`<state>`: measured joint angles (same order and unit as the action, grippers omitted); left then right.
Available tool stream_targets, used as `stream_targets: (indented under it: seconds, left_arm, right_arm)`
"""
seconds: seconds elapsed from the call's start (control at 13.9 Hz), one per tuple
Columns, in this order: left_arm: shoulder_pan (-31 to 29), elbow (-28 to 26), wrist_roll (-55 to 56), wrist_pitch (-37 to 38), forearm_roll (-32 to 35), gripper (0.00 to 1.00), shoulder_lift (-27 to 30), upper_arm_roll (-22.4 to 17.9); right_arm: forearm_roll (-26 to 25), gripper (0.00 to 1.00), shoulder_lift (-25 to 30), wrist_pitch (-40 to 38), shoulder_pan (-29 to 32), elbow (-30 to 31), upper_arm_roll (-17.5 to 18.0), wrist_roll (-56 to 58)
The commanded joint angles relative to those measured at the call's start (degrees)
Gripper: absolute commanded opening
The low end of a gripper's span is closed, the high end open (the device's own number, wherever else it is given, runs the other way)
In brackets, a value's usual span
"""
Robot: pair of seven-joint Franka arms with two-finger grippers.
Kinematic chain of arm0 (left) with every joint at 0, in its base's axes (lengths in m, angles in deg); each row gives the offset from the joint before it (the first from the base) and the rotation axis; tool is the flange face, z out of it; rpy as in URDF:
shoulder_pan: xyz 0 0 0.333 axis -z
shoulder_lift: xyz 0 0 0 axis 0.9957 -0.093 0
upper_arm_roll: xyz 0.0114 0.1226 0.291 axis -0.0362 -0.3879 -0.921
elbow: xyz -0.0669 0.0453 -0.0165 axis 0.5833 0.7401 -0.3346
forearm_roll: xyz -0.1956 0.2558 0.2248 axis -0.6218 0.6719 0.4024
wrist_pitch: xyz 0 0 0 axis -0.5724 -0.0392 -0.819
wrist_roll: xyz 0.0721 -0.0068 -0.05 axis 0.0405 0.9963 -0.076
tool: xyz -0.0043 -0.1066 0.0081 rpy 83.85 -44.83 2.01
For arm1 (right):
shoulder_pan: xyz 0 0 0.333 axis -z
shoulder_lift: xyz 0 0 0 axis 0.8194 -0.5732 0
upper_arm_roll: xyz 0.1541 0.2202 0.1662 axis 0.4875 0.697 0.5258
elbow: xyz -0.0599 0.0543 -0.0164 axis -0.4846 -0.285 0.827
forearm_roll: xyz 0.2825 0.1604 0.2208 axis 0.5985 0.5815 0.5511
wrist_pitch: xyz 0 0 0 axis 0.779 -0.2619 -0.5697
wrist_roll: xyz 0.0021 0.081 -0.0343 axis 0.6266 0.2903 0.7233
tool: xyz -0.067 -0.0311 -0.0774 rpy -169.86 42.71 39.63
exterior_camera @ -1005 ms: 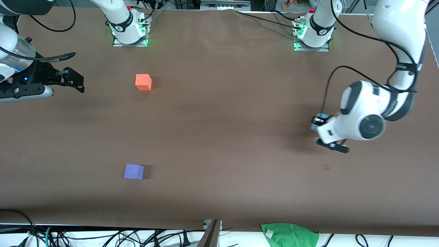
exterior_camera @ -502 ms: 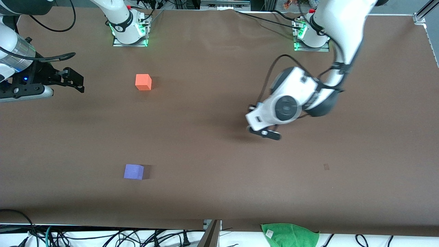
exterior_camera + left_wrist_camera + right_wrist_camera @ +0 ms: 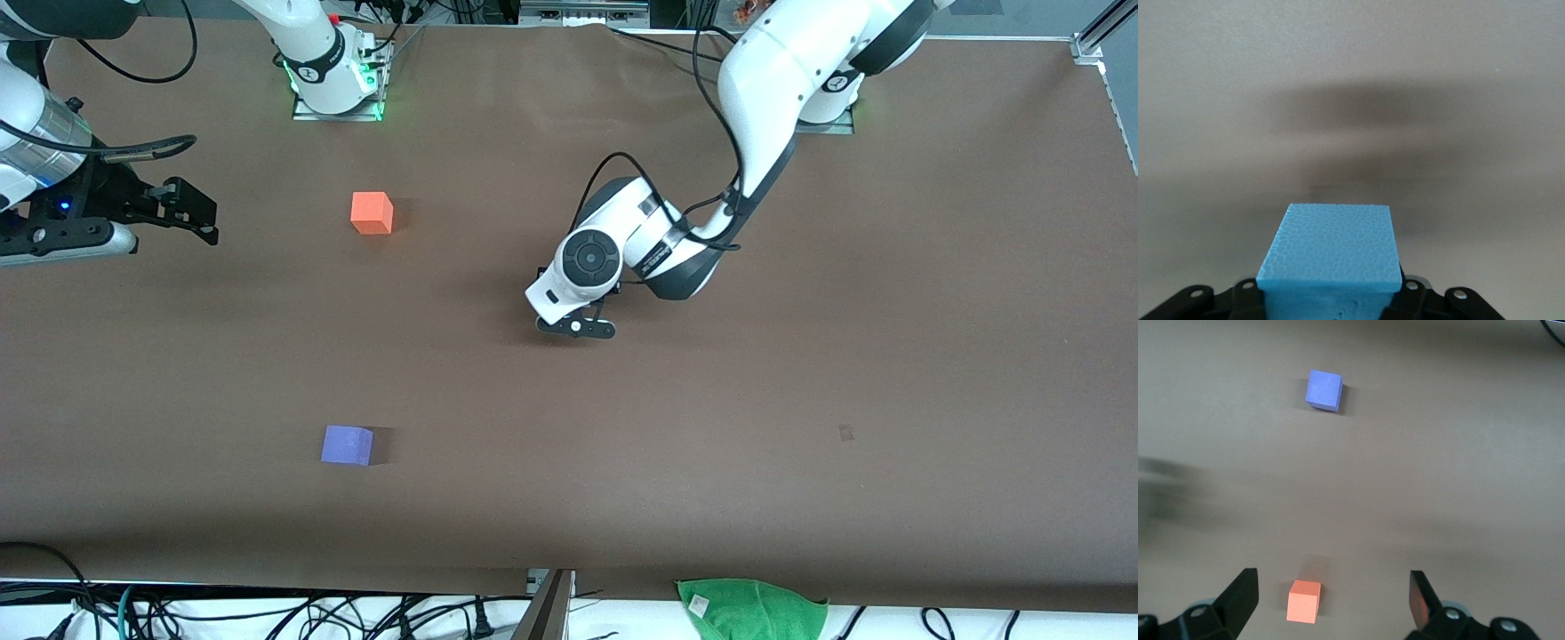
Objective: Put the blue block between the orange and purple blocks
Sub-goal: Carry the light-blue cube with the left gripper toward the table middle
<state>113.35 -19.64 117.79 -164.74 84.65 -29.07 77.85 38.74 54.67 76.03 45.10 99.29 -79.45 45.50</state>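
The blue block [image 3: 1331, 257] fills the lower part of the left wrist view, clamped between the dark fingers of my left gripper [image 3: 1331, 300]. In the front view my left gripper [image 3: 569, 311] hangs over the middle of the table and its wrist hides the block. The orange block [image 3: 372, 213] sits toward the right arm's end. The purple block [image 3: 347, 444] lies nearer to the front camera than the orange block. My right gripper [image 3: 191, 213] waits open and empty at the right arm's end. Its wrist view shows the orange block [image 3: 1303, 601] and the purple block [image 3: 1324, 389].
A green cloth [image 3: 751, 609] lies off the table's front edge, toward the left arm's end. A small dark mark [image 3: 845, 433] is on the brown table [image 3: 622, 462]. Cables hang along the front edge.
My left arm has swung from the left arm's end of the table to over its middle, carrying the blue block. The right arm and the other two blocks have not moved.
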Motion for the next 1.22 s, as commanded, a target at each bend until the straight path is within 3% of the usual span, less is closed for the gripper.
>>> stream_targets:
  seconds: [0.0, 0.14, 0.5, 0.79, 0.93, 1.15]
  left_arm:
    - [0.14, 2.27, 3.44, 0.62, -0.01, 0.17, -1.44, -0.80]
    - [0.75, 2.18, 5.22, 0.62, 0.25, 1.00, -1.62, -0.80]
    - [-0.20, 2.36, 5.39, 1.93, 0.43, 1.00, 1.27, -0.80]
    - [-2.40, 2.27, 5.22, 15.78, 0.43, 1.00, 11.88, -0.80]
    - [-6.51, 2.27, 4.26, 24.75, 0.43, 1.00, 18.12, -0.80]
    - [-16.34, 2.35, -1.08, 28.75, 0.96, 1.00, 26.30, -0.54]
  right_arm:
    - [0.27, 1.00, -1.40, -0.12, -0.26, -1.05, 0.33, 0.27]
    - [0.36, 1.00, -1.93, -0.21, -0.35, -1.05, 0.51, 0.35]
    - [0.10, 1.00, -4.64, -0.30, -1.93, -1.04, 0.60, 0.70]
    - [-1.04, 1.00, -8.68, -0.21, -4.56, -1.31, 0.60, 0.87]
    - [-0.96, 1.00, -9.74, -0.47, -6.32, -1.05, 0.69, 1.49]
    - [-0.34, 1.00, -10.28, -0.57, -9.74, -0.70, 1.04, 0.80]
